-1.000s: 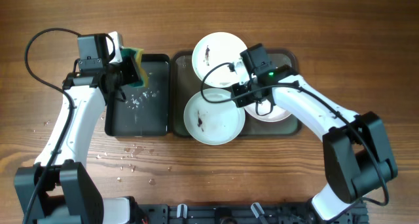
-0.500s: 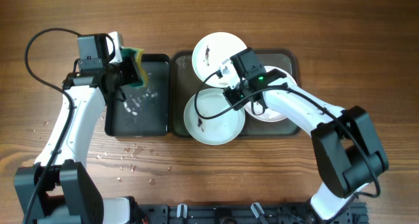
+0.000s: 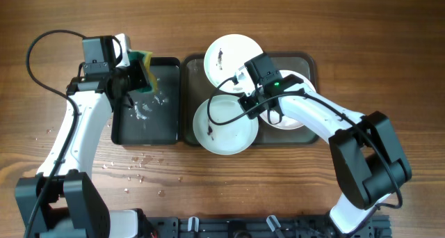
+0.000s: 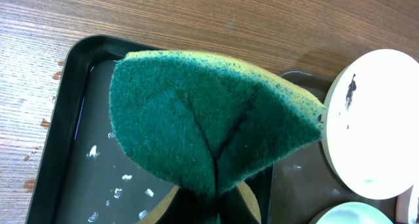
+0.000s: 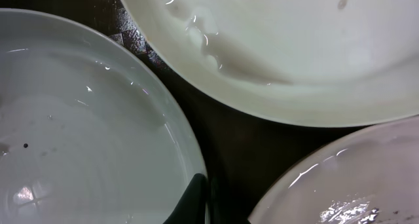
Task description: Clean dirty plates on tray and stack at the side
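My right pincer (image 3: 247, 106) grips the rim of the front plate (image 3: 222, 130), flat in the crosswise tray (image 3: 311, 62), crowded by the back plate (image 3: 226, 50) and right plate (image 3: 295, 120); my left pincer (image 3: 139, 76) clenches a sponge (image 4: 196, 132) left of the tray.

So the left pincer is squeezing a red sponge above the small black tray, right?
Not quite. The sponge is green on its scrubby face with a yellow layer behind it, not red. The left wrist view shows this best. The rest is right: the left pincer is shut on it above the small black tray.
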{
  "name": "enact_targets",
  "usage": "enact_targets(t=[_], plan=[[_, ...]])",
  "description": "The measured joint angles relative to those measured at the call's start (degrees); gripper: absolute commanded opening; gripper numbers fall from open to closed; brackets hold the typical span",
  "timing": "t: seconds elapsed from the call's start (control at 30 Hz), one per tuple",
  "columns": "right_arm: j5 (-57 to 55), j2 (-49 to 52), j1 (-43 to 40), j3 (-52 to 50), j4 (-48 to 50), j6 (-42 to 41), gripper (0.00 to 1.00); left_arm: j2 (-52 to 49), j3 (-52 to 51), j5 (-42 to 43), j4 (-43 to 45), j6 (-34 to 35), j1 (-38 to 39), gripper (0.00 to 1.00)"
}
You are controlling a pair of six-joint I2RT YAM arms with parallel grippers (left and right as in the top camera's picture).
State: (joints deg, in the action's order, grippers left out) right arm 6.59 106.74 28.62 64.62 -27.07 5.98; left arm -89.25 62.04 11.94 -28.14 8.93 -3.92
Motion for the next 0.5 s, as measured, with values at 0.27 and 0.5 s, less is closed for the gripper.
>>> enact_targets(t=[0.27, 0.5], plan=[[-1.7, 0.0, 0.0, 0.0, 0.2, -6.0, 0.04, 0.0, 0.0, 0.0, -0.1, 0.0, 0.0, 0.04], [-5.8, 0.0, 0.0, 0.1, 0.6, -6.8, 0.04, 0.0, 0.0, 0.0, -0.7, 0.0, 0.0, 0.04]])
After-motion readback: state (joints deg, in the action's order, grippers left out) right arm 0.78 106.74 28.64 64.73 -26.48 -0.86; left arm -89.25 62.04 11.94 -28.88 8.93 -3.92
